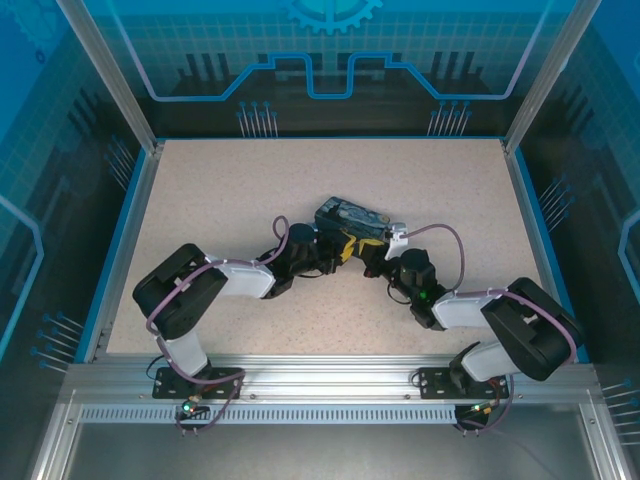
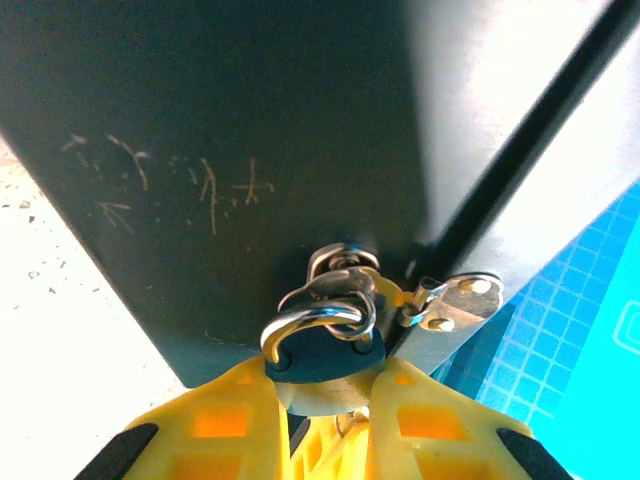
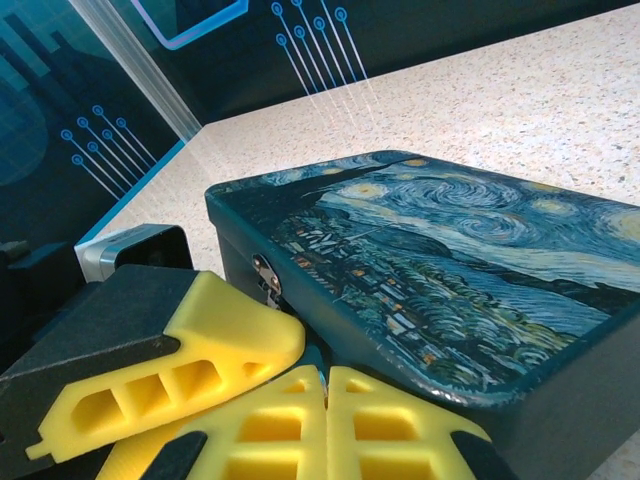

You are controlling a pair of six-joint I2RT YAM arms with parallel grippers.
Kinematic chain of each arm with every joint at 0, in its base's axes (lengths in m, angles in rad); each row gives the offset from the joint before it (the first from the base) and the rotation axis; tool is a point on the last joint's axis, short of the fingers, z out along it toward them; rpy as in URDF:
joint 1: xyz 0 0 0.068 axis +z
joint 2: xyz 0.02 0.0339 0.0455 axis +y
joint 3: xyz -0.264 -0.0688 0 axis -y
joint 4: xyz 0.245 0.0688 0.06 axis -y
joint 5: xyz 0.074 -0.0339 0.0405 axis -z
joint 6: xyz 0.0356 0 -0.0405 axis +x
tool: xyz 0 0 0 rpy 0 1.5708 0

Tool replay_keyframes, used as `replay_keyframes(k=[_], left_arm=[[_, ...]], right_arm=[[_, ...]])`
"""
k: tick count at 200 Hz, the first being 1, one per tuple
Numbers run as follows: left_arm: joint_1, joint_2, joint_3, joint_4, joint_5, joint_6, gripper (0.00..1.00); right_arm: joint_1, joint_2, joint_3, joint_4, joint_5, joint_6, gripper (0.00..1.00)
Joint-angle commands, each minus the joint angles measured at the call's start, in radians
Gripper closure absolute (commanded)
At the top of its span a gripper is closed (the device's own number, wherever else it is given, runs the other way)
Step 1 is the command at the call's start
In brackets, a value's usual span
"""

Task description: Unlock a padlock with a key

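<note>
**A:** Entry one, the left gripper (image 2: 325,388)?

**B:** Yellow ribbed plastic fingers (image 2: 225,405), closed from both sides on the body of the small brass-yellow metal padlock (image 2: 322,360). We judge it a steadying hold.

**A:** And the padlock itself?

**B:** Its silver steel shackle (image 2: 298,322) loops through the latch on the dark front wall of the rectangular tin box (image 2: 220,150), just beside the small riveted silver hasp plate (image 2: 462,298). We see the loop closed, so we list the lock as not yet opened.

**A:** Entry two, the right gripper (image 3: 327,405)?

**B:** Yellow fingers (image 3: 390,430) pressed together, with only a thin seam between them. We cannot tell whether the thin dark metal key is pinched in that seam. The pads sit low at the front of the tin box, beside a yellow finger of the left gripper. The blue-and-yellow swirl-painted lid lies just beyond.

**A:** The surroundings?

**B:** From above, both grippers meet at the near side of the tin box, which rests mid-way across the speckled beige table (image 1: 250,185).

**A:** Progress?

**B:** Done, by our reckoning: the lock is gripped and both arms are brought to it. Left: seat the key in the keyway, turn it and free the shackle. We see no keyway, so alignment is unverified.
</note>
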Motion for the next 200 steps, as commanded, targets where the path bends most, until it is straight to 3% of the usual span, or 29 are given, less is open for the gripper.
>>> replay_keyframes(k=[1,102,200], left_arm=[[-0.012,0.019,0.031,0.074,0.010,-0.033,1.00],[-0.010,0.018,0.055,0.092,0.006,-0.046,1.00],[-0.010,0.003,0.059,0.108,0.007,-0.059,1.00]], right_arm=[[-0.004,-0.019,0.019,0.029,0.014,0.000,1.00],[0.018,0.152,0.010,0.114,-0.026,0.023,1.00],[-0.052,0.293,0.006,0.235,-0.171,0.028,1.00]])
